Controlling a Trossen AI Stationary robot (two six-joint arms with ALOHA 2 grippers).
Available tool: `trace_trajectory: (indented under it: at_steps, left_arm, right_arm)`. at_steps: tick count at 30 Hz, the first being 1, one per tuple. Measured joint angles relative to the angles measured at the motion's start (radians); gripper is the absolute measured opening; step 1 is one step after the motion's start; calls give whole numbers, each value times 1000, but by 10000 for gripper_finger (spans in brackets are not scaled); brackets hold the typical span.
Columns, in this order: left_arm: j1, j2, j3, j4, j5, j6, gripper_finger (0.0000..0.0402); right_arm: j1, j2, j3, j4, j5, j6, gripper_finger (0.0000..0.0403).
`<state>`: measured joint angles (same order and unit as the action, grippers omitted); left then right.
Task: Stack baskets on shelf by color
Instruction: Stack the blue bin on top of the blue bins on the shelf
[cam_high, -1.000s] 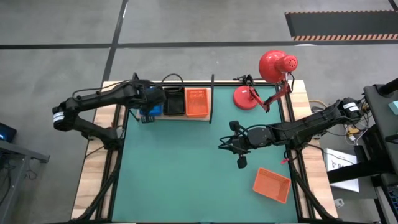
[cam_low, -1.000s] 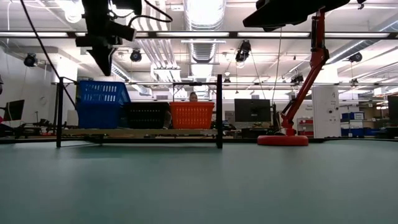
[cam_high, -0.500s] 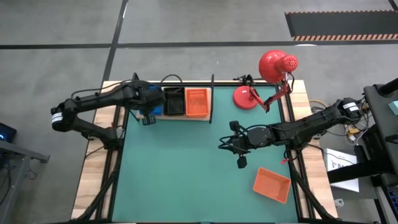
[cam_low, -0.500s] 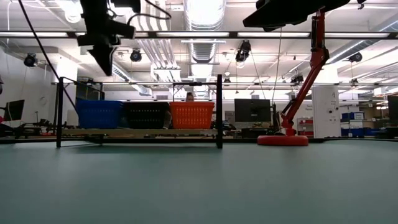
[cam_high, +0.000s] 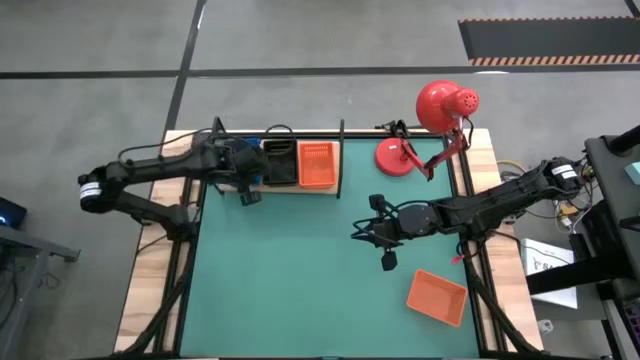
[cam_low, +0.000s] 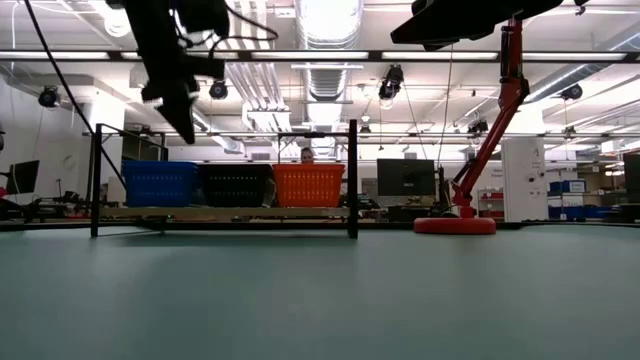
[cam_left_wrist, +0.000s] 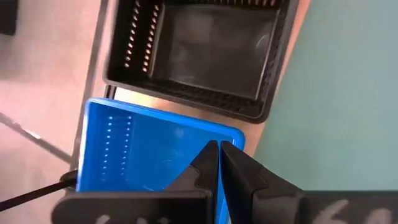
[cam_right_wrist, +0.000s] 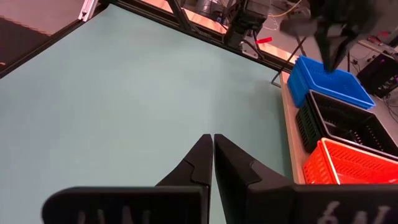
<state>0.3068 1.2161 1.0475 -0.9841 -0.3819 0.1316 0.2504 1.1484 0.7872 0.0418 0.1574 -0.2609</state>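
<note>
A grey concrete floor (cam_high: 300, 40), crossed by dark seams, fills the upper part of the high view, and a black mat with a striped edge (cam_high: 548, 40) lies at the upper right. The bench (cam_high: 150, 270) is seen with light wooden margins around a green mat (cam_high: 300, 270). In the low view, an open workshop is shown behind: ceiling ducts (cam_low: 325, 75) at top centre, a white cabinet (cam_low: 524, 178) at right, a dark monitor (cam_low: 405, 177) near centre.
</note>
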Motion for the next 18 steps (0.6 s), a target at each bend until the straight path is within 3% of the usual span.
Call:
trace_trajectory:
  at_steps: [4,14,18]
  left_arm:
    - [4,36,-60,27,-45,7,0]
    - [7,57,-69,-186,-49,-21,0]
    - [7,45,-62,-147,-54,-22,0]
  right_arm:
    - [0,0,0,0,0,9,9]
    - [0,0,0,0,0,8,9]
    - [0,0,0,0,0,8,9]
